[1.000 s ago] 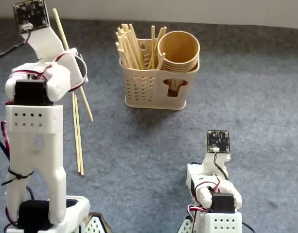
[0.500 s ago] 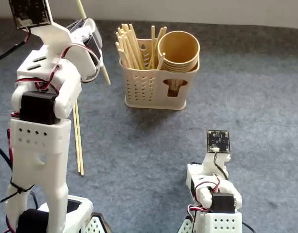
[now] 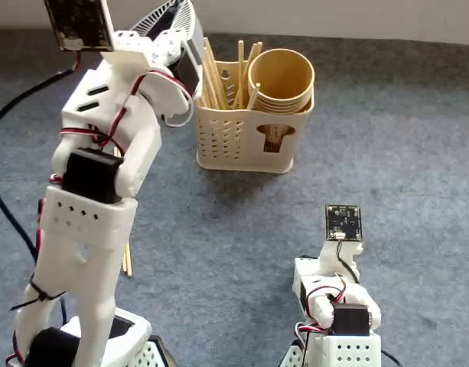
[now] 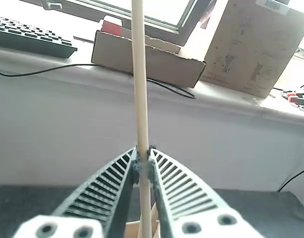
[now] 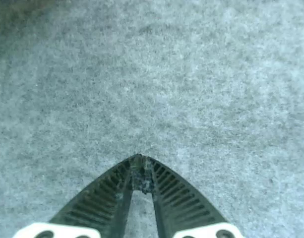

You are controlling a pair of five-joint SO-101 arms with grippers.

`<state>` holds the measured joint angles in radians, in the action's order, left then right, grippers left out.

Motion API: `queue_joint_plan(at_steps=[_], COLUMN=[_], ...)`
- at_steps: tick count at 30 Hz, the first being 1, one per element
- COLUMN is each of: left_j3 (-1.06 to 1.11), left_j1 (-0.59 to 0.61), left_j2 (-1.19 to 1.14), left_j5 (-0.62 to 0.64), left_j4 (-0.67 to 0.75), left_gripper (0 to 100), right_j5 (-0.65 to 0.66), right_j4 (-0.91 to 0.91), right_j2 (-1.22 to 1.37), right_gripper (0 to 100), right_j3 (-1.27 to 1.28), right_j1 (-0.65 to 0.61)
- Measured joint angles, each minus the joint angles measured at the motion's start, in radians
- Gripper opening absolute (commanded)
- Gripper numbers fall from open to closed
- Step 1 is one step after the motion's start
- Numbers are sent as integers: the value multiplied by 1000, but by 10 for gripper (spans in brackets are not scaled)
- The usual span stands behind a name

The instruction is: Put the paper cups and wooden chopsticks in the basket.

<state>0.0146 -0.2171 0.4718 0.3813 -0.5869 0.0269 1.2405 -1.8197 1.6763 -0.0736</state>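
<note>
Clamped on one wooden chopstick [image 4: 138, 74], the left gripper [image 4: 143, 163] with jaws squeezed narrow around the shaft, long end sticking far past the tips. Held up high at the left end of the basket [image 3: 219, 145], just beside the bundle of chopsticks [image 3: 211, 73] already standing in that compartment. Stacked paper cups [image 3: 281, 76] nested in the neighbouring compartment, so apparently nothing left to do on the cup side. Loose chopsticks [image 3: 128, 261] lying on the carpet [image 3: 402, 168] beside the left arm's base, mostly hidden behind it, so not finished yet. Over at the near side, right gripper [image 5: 141, 181] parked low above bare carpet, jaws closed on nothing, well apart from the basket.

Now for the drop. Probably best to bring the lower end over the rim first, pick a gap among the standing sticks, lower in, and only then open up. Worth keeping off the leaning bundle: easy to flick a stick out or shove a light basket sideways. Letting go too high risks a bounce off the rim and back onto the carpet.
</note>
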Motion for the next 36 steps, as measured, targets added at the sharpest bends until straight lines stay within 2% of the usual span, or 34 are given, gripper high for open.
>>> queue_joint_plan(at_steps=[8,14,21,23,27,31,36], left_j3=[106,106,115,115,115,115,115], left_j1=[-2,-2,2,14,37,40,44], left_j2=[-140,-247,-284,-284,-284,-284,-284], left_j5=[-46,-48,-48,-48,-48,-48,-48], left_j4=[265,362,371,364,249,157,138], left_gripper=[5,5,8,42,123,101,79], right_j5=[0,0,0,0,0,0,0], right_j4=[0,0,0,0,0,0,0], right_j2=[0,0,0,0,0,0,0], right_gripper=[5,5,5,5,5,5,5], right_j3=[0,0,0,0,0,0,0], right_j1=[0,0,0,0,0,0,0])
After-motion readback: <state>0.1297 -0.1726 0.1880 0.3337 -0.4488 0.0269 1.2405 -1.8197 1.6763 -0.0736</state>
